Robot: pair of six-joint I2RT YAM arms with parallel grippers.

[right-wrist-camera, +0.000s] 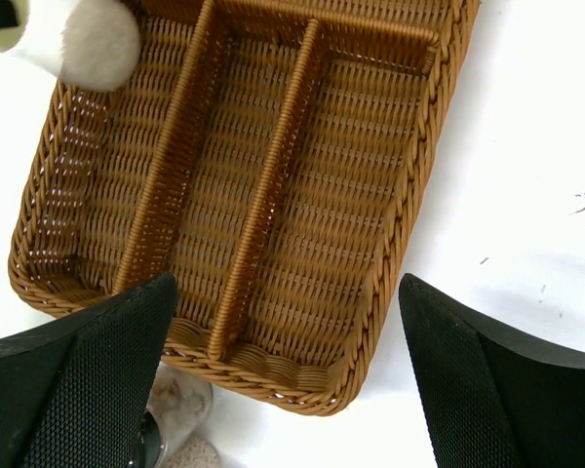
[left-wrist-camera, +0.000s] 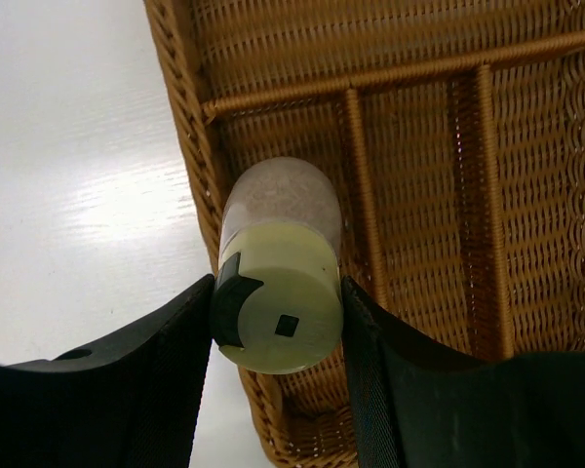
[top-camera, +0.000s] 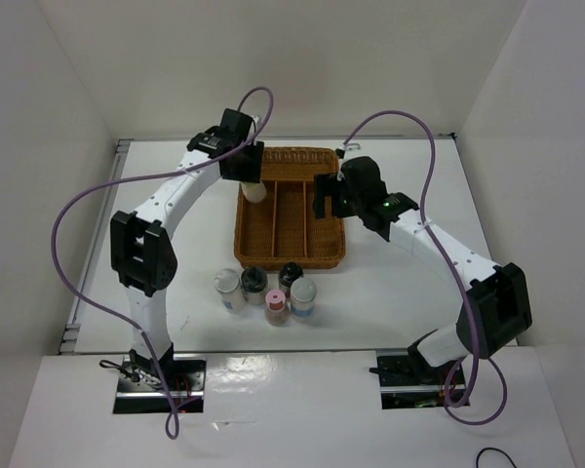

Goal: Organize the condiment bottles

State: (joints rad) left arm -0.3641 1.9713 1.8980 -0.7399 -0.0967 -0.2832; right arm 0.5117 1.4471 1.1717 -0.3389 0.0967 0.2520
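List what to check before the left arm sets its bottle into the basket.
1. Left hand clamps the cream-capped bottle at its cap: ok.
2. Bottle clear of the basket rim on the left: cannot tell; it overlaps the rim in the wrist view.
3. Basket compartments free of other bottles: ok.
4. Right hand open and holding nothing: ok.
5. Five other bottles standing upright on the table: ok.

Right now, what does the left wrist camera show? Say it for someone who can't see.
The left claw grips a cream-capped shaker bottle by its cap, above the left side of a brown wicker basket with dividers. White table shows on the left.
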